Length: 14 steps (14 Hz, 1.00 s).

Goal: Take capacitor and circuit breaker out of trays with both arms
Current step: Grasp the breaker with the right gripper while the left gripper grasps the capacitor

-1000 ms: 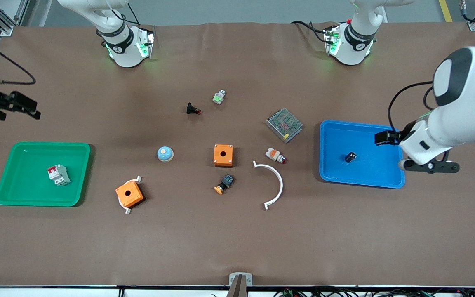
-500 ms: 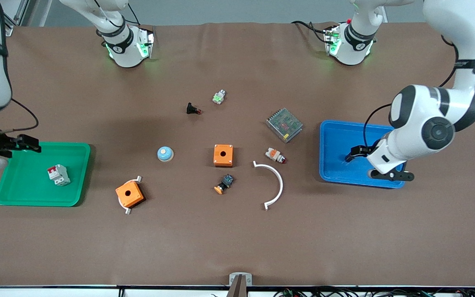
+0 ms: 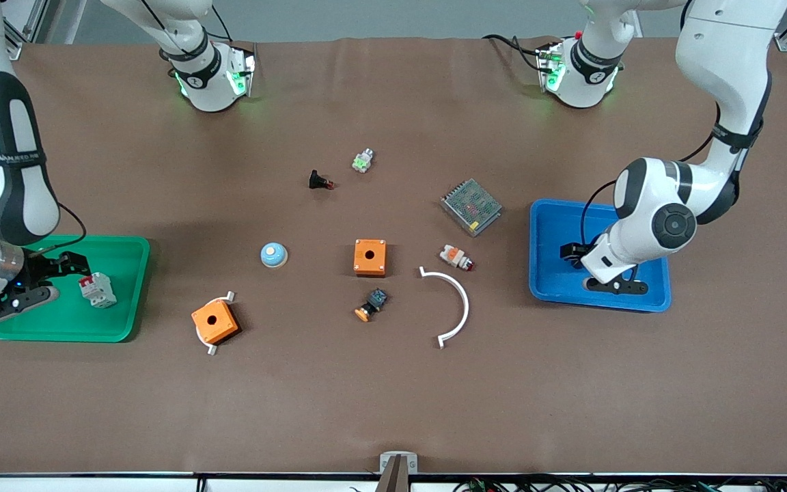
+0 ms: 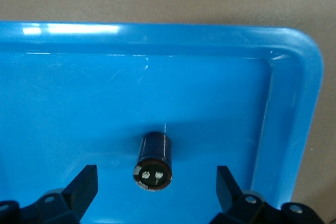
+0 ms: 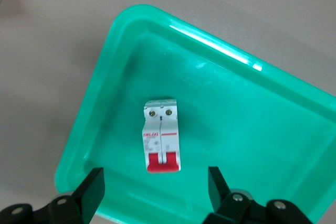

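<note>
The capacitor (image 4: 153,161), a small dark cylinder with two pale terminals, lies in the blue tray (image 3: 544,225) at the left arm's end of the table. My left gripper (image 3: 576,268) is low over it and hides it in the front view. In the left wrist view the gripper (image 4: 155,192) is open, with the capacitor between its fingers, untouched. The breaker (image 3: 97,289), white-grey with red levers, lies in the green tray (image 3: 45,328). My right gripper (image 3: 60,279) is above the tray near it. In the right wrist view it (image 5: 155,190) is open, and the breaker (image 5: 161,136) lies just ahead of its fingers.
Mid-table there are two orange boxes (image 3: 369,257) (image 3: 214,322), a white curved strip (image 3: 455,307), a metal mesh unit (image 3: 471,206), a blue dome (image 3: 274,255), an orange-capped push button (image 3: 371,304), a white-orange part (image 3: 456,257), a black switch (image 3: 320,181) and a small green-white part (image 3: 363,160).
Both arms swung in and came down. The left gripper moved from the blue tray's outer edge to over the capacitor. The right gripper moved over the green tray near the breaker.
</note>
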{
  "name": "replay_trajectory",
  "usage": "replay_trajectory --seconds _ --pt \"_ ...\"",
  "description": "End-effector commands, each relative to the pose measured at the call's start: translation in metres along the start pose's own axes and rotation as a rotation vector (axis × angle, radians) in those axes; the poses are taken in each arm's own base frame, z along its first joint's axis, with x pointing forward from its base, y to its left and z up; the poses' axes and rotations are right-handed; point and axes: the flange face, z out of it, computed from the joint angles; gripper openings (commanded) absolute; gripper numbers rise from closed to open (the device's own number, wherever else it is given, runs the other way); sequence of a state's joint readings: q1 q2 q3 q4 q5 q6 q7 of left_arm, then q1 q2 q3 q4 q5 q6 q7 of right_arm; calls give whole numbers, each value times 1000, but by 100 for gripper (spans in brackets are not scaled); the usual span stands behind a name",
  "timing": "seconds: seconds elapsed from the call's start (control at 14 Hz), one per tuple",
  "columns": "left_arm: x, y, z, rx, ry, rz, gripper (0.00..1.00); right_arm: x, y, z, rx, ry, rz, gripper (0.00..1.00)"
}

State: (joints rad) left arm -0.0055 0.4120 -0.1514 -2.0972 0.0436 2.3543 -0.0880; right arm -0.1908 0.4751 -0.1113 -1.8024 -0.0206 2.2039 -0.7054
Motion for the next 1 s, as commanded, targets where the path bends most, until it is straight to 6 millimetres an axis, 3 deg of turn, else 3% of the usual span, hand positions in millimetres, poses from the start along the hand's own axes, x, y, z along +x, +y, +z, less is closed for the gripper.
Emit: replay_trajectory --seconds 0.0,0.21,0.29,0.57,0.71,0.93 --pt "-7 -1 9 -2 18 1 92 -5 -8 26 -13 21 -33 88" --pt "-10 -3 10 17 15 18 74 -4 -5 54 -17 21 -82 85" --pt "-10 -3 10 19 17 19 65 -6 -1 62 -20 24 -104 77" --pt "-7 -3 5 20 22 15 38 -5 0 63 -15 20 -138 9" --pt "-1 -2 -2 19 37 10 23 0 -4 41 -18 29 -136 1" --pt "23 8 -38 15 116 17 1 32 -32 -32 26 36 -59 1"
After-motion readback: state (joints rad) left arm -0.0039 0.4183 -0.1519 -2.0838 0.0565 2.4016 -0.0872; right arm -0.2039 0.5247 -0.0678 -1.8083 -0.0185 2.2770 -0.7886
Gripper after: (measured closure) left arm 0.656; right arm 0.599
